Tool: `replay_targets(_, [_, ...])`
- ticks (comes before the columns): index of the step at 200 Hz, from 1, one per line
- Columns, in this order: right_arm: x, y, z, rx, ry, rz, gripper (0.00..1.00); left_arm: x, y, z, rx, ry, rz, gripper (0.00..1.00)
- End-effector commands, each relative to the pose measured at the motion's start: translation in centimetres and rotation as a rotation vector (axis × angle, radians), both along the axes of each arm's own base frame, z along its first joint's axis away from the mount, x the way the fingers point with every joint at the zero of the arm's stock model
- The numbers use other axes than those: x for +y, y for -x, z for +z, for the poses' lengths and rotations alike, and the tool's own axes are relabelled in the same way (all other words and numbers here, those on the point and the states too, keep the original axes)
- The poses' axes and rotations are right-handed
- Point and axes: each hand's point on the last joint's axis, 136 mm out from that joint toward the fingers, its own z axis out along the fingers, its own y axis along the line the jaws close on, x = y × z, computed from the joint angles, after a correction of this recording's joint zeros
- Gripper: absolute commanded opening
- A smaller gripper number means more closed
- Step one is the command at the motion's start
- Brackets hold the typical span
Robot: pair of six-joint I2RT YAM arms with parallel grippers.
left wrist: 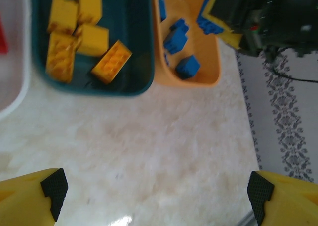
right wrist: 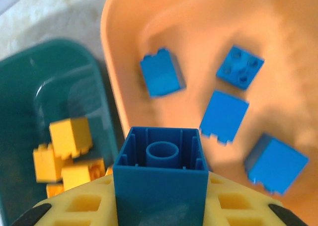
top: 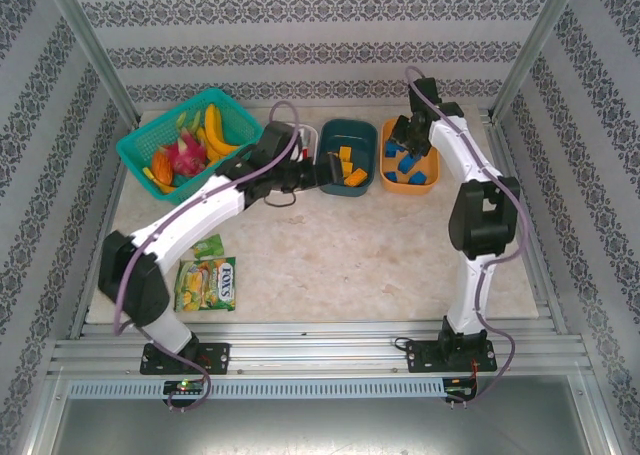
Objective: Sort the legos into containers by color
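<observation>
Where both arms are reaching, far side of the pale marbled tabletop (top: pixel 350 265): three tubs are sitting in a row, close together.
Right gripper (top: pixel 407 138): hanging over the rounded orange plastic tub (top: pixel 408 189); its yellow fingers are pinching a small blue studded plastic brick (right wrist: pixel 160 186) from both sides, with the hollow underside facing the wrist camera.
Orange tub contents: four other blue bricks (right wrist: pixel 224 115) are lying loose on its floor, apart from one another.
Rounded dark teal plastic tub (top: pixel 348 123): sitting just left of the orange tub and holding about five orange-yellow studded bricks (left wrist: pixel 79 32) bunched together.
Left gripper (left wrist: pixel 156 191): hovering over bare tabletop just in front of the teal tub; its black-padded fingertips (left wrist: pixel 53 186) are standing wide apart with nothing between them.
Smooth white plastic tub (left wrist: pixel 10 77): lying left of the teal tub, mostly cut off; a red sliver is showing inside, too little to identify.
Teal lattice basket of fruit (top: pixel 137 155): sitting at the far left corner.
Green snack packet (top: pixel 207 283): lying near the left arm.
</observation>
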Motion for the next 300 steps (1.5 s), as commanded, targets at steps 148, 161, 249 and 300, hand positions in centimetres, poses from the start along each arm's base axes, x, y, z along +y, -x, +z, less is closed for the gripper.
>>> replay_targets(148, [-4.2, -9.5, -7.0, 0.008, -0.182, -0.116, 0.47, -10.0, -13.1, 0.5, -0.100, 0.100, -0.105, 0.94])
replay_targets(161, [-4.1, -9.4, -6.0, -0.004, -0.187, -0.118, 0.52, -9.8, -12.9, 0.7, -0.100, 0.094, -0.109, 0.94])
replay_targets(249, [-4.2, -5.3, 6.0, -0.192, -0.119, -0.148, 0.56, -7.5, -10.0, 5.2, -0.145, 0.016, -0.094, 0.94])
replay_targets(300, [-4.7, 4.7, 8.6, -0.225, -0.075, -0.194, 0.56, -4.5, -5.5, 6.3, -0.140, -0.067, -0.087, 0.94])
